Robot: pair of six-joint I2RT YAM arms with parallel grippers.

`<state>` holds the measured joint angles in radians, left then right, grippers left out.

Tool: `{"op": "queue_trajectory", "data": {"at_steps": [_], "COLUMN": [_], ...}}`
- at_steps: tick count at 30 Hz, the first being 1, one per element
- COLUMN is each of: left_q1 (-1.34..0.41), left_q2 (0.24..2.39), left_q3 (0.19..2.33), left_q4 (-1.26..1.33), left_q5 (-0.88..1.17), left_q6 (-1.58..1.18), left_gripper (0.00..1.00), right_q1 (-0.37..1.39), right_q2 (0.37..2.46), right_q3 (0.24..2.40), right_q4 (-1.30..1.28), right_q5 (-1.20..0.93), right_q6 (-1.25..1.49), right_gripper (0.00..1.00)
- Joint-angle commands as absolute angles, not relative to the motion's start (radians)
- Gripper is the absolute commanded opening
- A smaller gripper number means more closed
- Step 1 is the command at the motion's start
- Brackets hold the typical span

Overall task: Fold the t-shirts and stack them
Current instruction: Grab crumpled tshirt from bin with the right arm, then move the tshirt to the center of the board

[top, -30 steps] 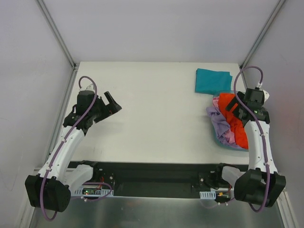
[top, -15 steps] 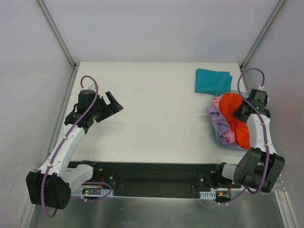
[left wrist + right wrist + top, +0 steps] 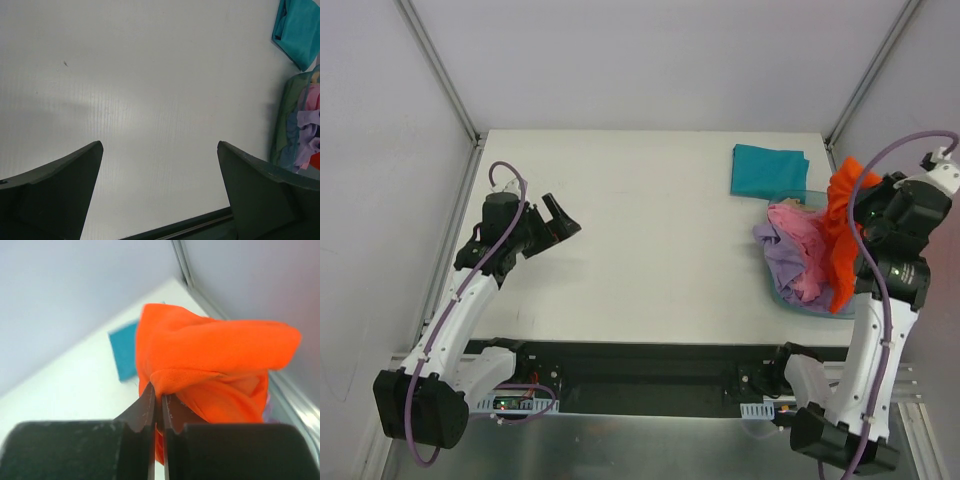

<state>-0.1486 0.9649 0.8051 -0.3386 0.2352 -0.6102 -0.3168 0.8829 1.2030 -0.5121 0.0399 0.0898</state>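
While the left gripper (image 3: 558, 215) hovers over the left part of the white table (image 3: 650, 230), its jaws spread wide and holding nothing, the work sits on the far side of the scene. The left wrist view looks between those parted jaws onto plain tabletop.

Toward the back right of the table lies the teal t-shirt (image 3: 768, 170), folded flat into a rough rectangle. Just in front of it, touching or nearly so, stands the translucent blue tub (image 3: 782, 297) at the table's right edge, heaped with crumpled cloth: the lavender t-shirt (image 3: 778, 262) spills over its left rim and the pink t-shirt (image 3: 802, 232) is bunched on top.

At far right, the orange-red t-shirt (image 3: 842, 235) hangs from the right gripper (image 3: 157, 392), whose jaws are pinched nearly together on a fold of the fabric. From that grip the shirt trails down along the right side of the pile to the tub's near corner. How much of it rests in the tub cannot be told.
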Motion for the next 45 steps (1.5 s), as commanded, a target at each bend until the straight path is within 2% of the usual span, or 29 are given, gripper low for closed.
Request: {"op": "queue_trajectory", "data": {"at_steps": [1, 4, 9, 15, 17, 24, 27, 32, 36, 41, 44, 45], "left_q1": [-0.138, -0.138, -0.138, -0.138, -0.138, -0.138, -0.138, -0.138, -0.138, -0.138, -0.137, -0.138], "left_q2": [0.946, 0.942, 0.936, 0.936, 0.924, 0.884, 0.867, 0.827, 0.779, 0.718, 0.701, 0.698], "left_q3": [0.796, 0.793, 0.773, 0.769, 0.764, 0.732, 0.712, 0.704, 0.716, 0.712, 0.71, 0.71], "left_q4": [-0.293, -0.29, -0.285, -0.285, -0.285, -0.29, -0.291, -0.316, -0.363, -0.434, -0.469, -0.48], "left_q5": [0.265, 0.273, 0.224, 0.227, 0.219, 0.219, 0.218, 0.226, 0.206, 0.17, 0.181, 0.189], "left_q6": [-0.592, -0.595, -0.604, -0.601, -0.604, -0.646, -0.67, -0.676, -0.675, -0.69, -0.704, -0.707], "left_gripper": [0.99, 0.99, 1.0, 0.99, 0.99, 0.99, 0.99, 0.99, 1.0, 0.99, 0.99, 0.99], "right_q1": [-0.324, -0.324, -0.322, -0.296, -0.202, 0.162, 0.368, 0.645, 0.755, 0.779, 0.755, 0.738], "right_q2": [0.841, 0.877, 1.0, 1.097, 1.135, 1.203, 1.219, 1.294, 1.419, 1.52, 1.632, 1.667], "right_q3": [1.366, 1.53, 1.768, 1.845, 1.859, 1.874, 1.859, 1.862, 1.925, 1.911, 1.894, 1.904], "right_q4": [-0.454, -0.491, -0.503, -0.315, -0.249, -0.225, -0.247, -0.204, -0.265, -0.316, -0.391, -0.472], "right_q5": [0.009, -0.024, -0.3, -0.555, -0.572, -0.408, -0.139, 0.119, 0.283, 0.466, 0.511, 0.503], "right_q6": [0.026, 0.006, 0.032, 0.25, 0.273, 0.212, 0.138, 0.054, 0.054, 0.129, 0.126, 0.135], "right_gripper": [0.04, 0.04, 0.06, 0.06, 0.06, 0.06, 0.07, 0.08, 0.09, 0.12, 0.21, 0.28]}}
